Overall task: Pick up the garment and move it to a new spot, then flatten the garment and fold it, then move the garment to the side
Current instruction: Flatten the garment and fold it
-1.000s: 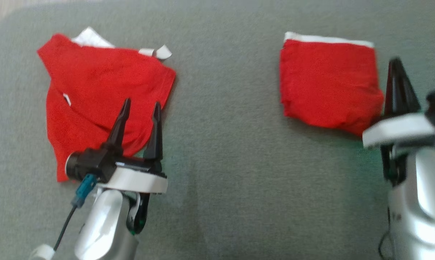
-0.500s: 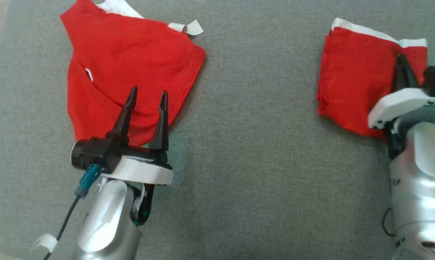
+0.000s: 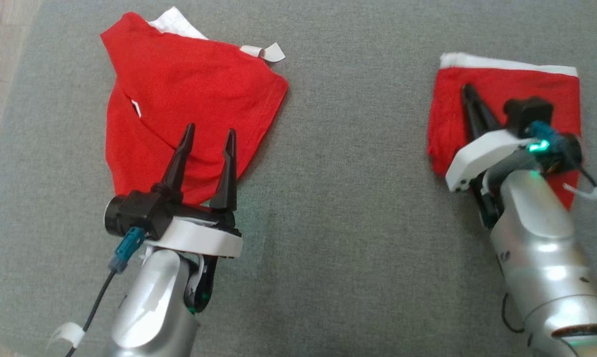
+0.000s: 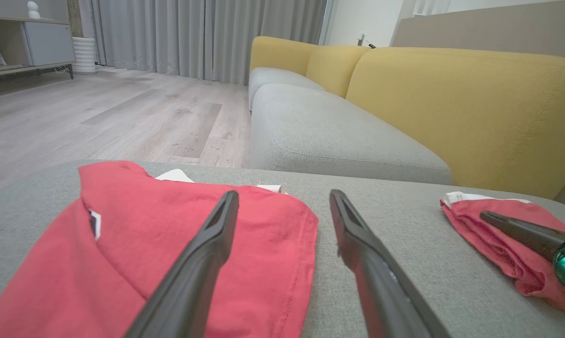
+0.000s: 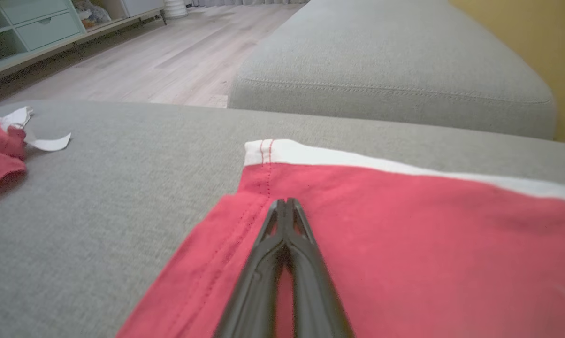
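Hovering the left hand [image 3: 210,130] just above the near edge of the loose red garment [image 3: 189,94], fingers [image 3: 178,156] spread fully apart and gripping nothing. Probably lining up for a pinch on that hem, judging by the rumpled, unfolded lie of the cloth, white trim [image 3: 177,27] poking out at the far side, on the left part of the grey sofa cushion [image 3: 348,208]. Resting the right hand [image 3: 467,90] over the folded red garment [image 3: 507,87], well apart on the cushion's right side, fingers pressed tightly together with no cloth between them. Seemingly pressing or smoothing down the neat square, white band [image 3: 507,64] along the far edge, rather than lifting it; not managing to tell whether touching the fabric or hanging a little above it. Reading the folded piece as already set aside, and the loose one as next in line for picking up, flattening and folding. Expecting soft, limp fabric, likely bunching under a shallow pinch, so aiming for a single layer at the edge.
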You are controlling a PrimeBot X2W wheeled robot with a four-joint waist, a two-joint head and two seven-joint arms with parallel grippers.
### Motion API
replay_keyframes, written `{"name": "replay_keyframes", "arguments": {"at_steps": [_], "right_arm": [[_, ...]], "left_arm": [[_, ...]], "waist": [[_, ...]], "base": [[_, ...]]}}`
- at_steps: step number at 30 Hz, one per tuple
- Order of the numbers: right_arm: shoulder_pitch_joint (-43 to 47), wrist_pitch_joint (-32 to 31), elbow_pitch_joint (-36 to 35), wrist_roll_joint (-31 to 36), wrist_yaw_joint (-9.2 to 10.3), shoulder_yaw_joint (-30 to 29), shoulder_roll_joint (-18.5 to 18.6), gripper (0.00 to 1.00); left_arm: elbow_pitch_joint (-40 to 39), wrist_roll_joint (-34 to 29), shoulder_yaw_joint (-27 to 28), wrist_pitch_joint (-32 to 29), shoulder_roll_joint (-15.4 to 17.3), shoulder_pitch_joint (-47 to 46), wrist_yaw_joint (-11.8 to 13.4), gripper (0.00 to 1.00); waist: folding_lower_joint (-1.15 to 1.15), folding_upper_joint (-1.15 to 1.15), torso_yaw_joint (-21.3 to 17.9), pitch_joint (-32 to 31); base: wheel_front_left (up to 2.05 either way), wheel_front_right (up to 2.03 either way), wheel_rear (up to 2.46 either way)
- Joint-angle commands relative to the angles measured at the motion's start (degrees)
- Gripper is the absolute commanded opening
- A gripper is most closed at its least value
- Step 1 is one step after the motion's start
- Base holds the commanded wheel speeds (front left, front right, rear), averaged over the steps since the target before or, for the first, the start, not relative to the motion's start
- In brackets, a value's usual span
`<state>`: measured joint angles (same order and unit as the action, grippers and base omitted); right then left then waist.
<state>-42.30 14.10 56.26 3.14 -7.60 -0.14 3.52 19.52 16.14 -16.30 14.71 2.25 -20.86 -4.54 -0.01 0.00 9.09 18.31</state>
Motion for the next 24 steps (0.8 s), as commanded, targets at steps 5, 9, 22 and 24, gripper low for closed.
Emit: {"name": "replay_keyframes", "arguments": {"at_steps": [5, 9, 22, 24], "right_arm": [[-0.02, 0.58, 0.26, -1.43, 0.11, 3.17, -0.64, 0.00], [0.27, 0.84, -3.09, -2.22, 0.11, 1.98, -0.64, 0.00], [16.34, 0.89, -25.66, -3.04, 0.11, -5.81, -0.64, 1.00], [20.16, 0.89, -28.50, -3.70, 0.11, -5.79, -0.64, 1.00]], "left_arm": [[-1.66, -0.18, 2.30, 0.29, 0.63, -0.52, 0.28, 1.00], [-1.19, -0.67, 3.21, 0.29, 0.63, 0.05, 0.18, 1.00], [-0.45, -1.46, 4.99, 0.29, 0.63, 3.70, 0.49, 1.00], [-0.56, -1.45, 5.08, 0.29, 0.63, 4.45, 0.59, 1.00]], "waist": [[0.01, 0.00, -0.51, -0.37], [0.01, 0.00, -1.65, -2.10], [0.01, 0.00, -6.08, -8.69], [0.01, 0.00, -6.49, -9.27]], "base": [[0.00, 0.00, 0.00], [0.00, 0.00, 0.00], [0.00, 0.00, 0.00], [0.00, 0.00, 0.00]]}}
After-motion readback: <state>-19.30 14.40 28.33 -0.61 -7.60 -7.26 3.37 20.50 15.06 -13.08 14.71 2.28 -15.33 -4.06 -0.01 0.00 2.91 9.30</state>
